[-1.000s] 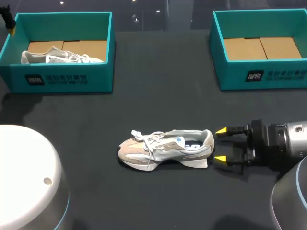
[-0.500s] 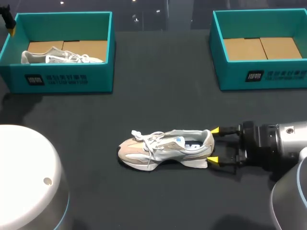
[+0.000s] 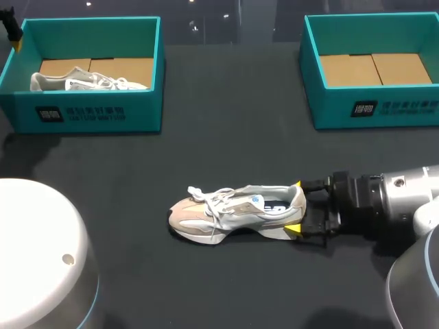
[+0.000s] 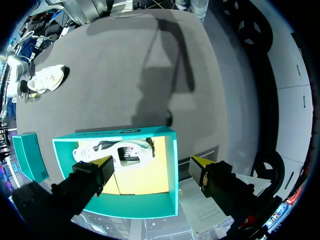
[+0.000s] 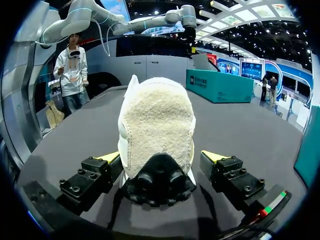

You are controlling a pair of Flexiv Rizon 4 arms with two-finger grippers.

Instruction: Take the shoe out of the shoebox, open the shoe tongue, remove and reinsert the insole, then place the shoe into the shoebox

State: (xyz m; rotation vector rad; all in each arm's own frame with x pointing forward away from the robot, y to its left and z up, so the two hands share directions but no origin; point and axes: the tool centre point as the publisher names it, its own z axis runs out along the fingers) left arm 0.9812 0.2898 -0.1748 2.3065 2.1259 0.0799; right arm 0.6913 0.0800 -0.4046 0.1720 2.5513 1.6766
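The right pincer (image 3: pixel 295 207) is released, one finger at each side of the heel of the shoe (image 3: pixel 236 212); if it closes only on the soft heel collar, I think the shoe may twist or slip out when lifted. The shoe stands on its sole at mid-bench (image 3: pixel 226 137), with its long axis from 9 to 3 o'clock, toe at 9. The left pincer (image 4: pixel 151 161) hangs released over the box (image 3: pixel 144 103) at 10 o'clock.

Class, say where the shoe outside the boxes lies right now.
In the head view, the shoe sits on the table's front middle, toe leftward, its heel between the right gripper's open fingers.
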